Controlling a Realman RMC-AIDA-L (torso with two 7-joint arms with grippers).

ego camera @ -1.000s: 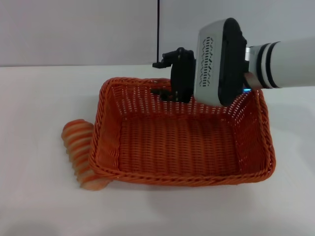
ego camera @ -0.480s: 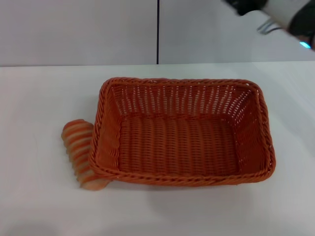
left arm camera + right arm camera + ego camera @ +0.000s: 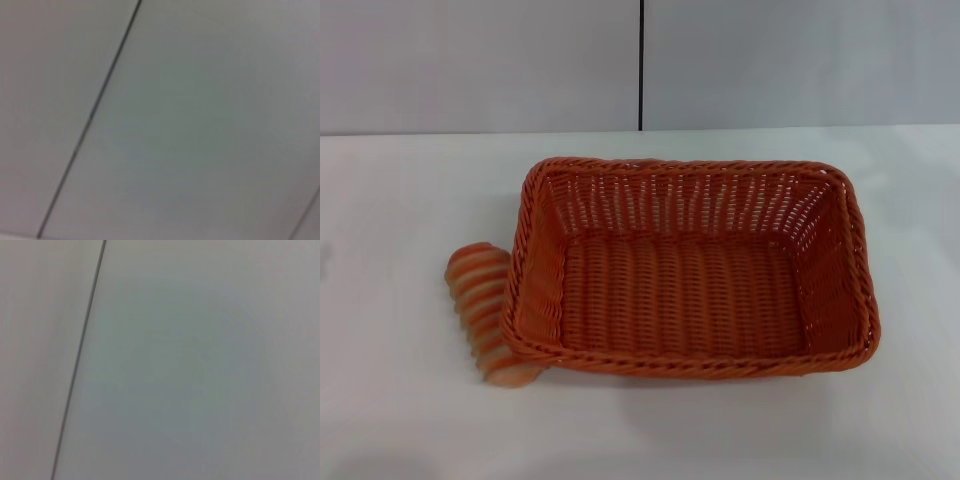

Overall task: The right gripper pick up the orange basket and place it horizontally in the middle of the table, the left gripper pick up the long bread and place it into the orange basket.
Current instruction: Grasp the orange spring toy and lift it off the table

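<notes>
The orange basket (image 3: 690, 270) is sitting lengthwise at mid-surface (image 3: 400, 200), the long bread (image 3: 485, 315) lying against its left end; neither tool is showing, so their grip cannot be told.

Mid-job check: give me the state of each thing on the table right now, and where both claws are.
orange basket: upright on the table, long side across the view, empty.
long bread: outside the basket, on the table, tight against its left wall, near end tucked under the rim corner.
left claw: not in any view.
right claw: not in any view.
</notes>
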